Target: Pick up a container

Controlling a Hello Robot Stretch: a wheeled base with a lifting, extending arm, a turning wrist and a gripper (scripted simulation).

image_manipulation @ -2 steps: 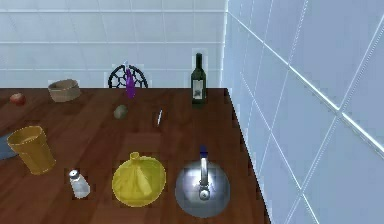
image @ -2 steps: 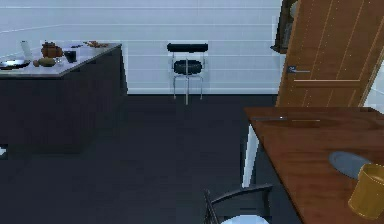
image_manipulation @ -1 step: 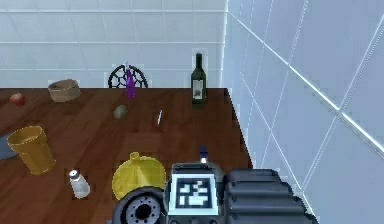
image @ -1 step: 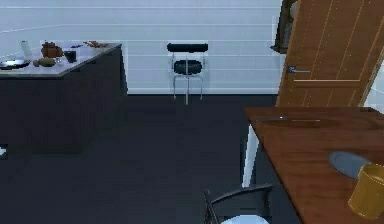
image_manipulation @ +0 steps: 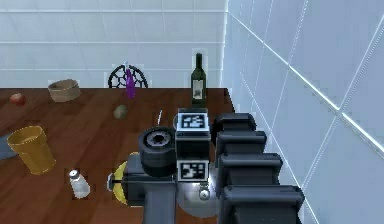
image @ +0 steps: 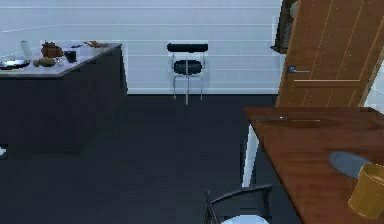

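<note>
Arm side view: tool (image_manipulation: pixel 148 165) seen against brown worktop (image_manipulation: pixel 90 125); whether anything is held can't be told. A yellow cup (image_manipulation: pixel 32 148) is stood upright on worktop nr view's left, shaker (image_manipulation: pixel 77 183) between it & tool.

I am looking at a table (image_manipulation: pixel 90 130) of reddish-brown wood, its grain showing under a soft sheen. A dark glass bottle (image_manipulation: pixel 198 85) is gleaming, and a yellow cup (image_manipulation: pixel 33 150) is looking like matt plastic. The wall tiles (image_manipulation: pixel 300 70) are shining pale and smooth. The arm (image_manipulation: pixel 248 170) is showing matt black. A stool (image: pixel 187 66) is glinting with bright metal legs; the door (image: pixel 330 50) is showing wood grain.
</note>
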